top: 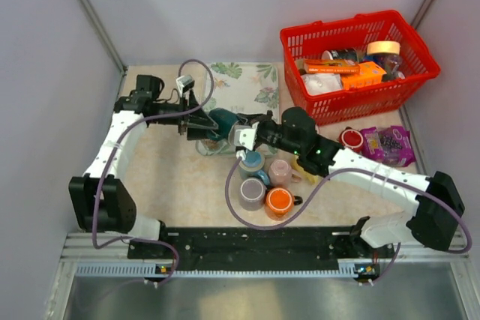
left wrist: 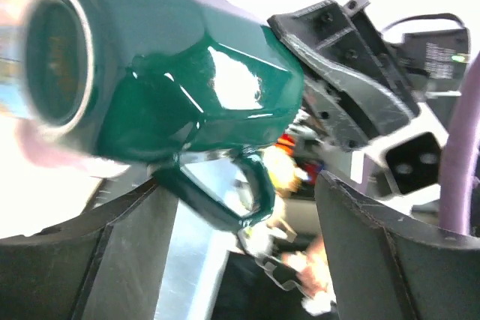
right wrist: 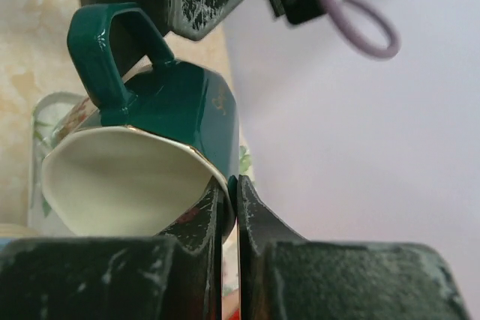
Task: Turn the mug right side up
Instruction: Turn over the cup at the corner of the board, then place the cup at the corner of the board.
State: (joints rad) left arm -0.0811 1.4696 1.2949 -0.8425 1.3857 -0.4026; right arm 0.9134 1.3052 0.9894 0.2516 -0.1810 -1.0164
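Pinching glossy faceted green mug point(right wrist: 187, 103), right hand point(right wrist: 231, 191)

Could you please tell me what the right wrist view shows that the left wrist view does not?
Only the right wrist view shows the green mug's white inside. Only the left wrist view shows the mug's base. Both show the mug tipped on its side, and its handle.
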